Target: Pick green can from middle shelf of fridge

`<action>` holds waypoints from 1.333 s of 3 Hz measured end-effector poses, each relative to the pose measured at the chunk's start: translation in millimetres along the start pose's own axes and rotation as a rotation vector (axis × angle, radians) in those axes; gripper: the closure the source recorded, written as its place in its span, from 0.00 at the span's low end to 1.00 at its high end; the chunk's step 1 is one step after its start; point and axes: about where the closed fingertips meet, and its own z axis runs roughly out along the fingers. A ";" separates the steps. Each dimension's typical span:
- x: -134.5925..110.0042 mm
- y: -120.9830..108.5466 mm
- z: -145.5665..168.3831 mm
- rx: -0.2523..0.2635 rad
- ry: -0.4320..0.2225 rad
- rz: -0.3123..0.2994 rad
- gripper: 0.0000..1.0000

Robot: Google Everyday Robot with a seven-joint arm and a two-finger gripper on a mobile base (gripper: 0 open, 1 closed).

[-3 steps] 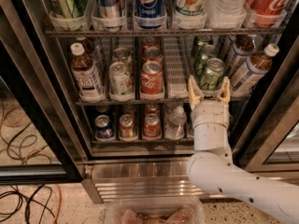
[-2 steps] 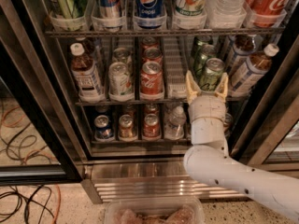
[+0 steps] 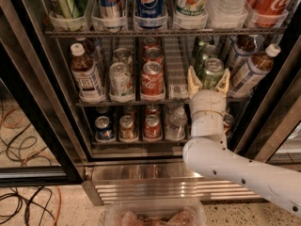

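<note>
At the middle shelf (image 3: 175,76), the tool (image 3: 209,83) sits open astride the green can (image 3: 212,70); an off-centre closure could tip it backward.

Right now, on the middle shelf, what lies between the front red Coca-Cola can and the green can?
An empty white lane tray, then one finger of the open gripper, which straddles the green can. The camera view shows it.
</note>
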 end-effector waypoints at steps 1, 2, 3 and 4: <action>0.0 0.0 0.0 0.000 0.000 0.000 0.50; 0.0 0.0 0.0 0.000 0.000 0.000 0.73; 0.0 0.0 0.0 0.000 0.000 0.000 0.96; -0.1 0.0 0.0 0.000 0.000 0.000 1.00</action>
